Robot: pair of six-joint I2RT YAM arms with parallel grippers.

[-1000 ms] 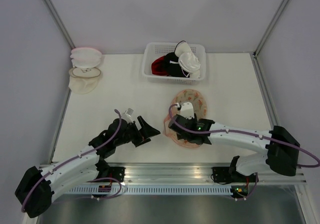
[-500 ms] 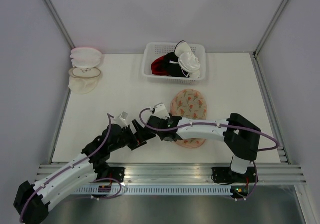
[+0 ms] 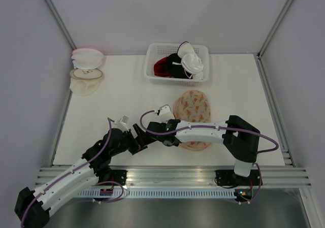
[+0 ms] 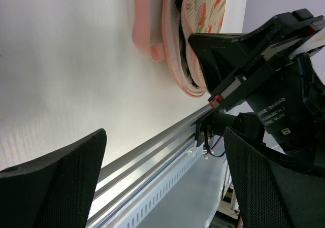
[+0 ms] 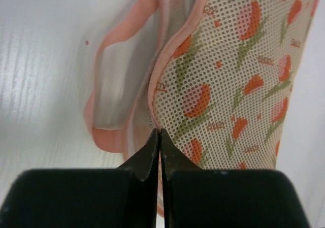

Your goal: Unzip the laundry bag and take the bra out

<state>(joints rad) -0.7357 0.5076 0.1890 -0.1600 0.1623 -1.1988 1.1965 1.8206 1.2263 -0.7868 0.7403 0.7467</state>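
Beige floral mesh laundry bag (image 5: pixel 223 86), pink-trimmed, is judged soft and light, best taken at its zipper seam (image 5: pixel 155 86) — there the right gripper (image 5: pixel 159 134) is pressed together; the left gripper (image 4: pixel 162 152) is spread.

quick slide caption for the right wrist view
Shut right gripper with tips at the pink zipper edge of the floral laundry bag

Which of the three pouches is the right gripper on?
The floral laundry bag near the basket: right gripper shut at its zipper edge. The two plain pouches sit far left.
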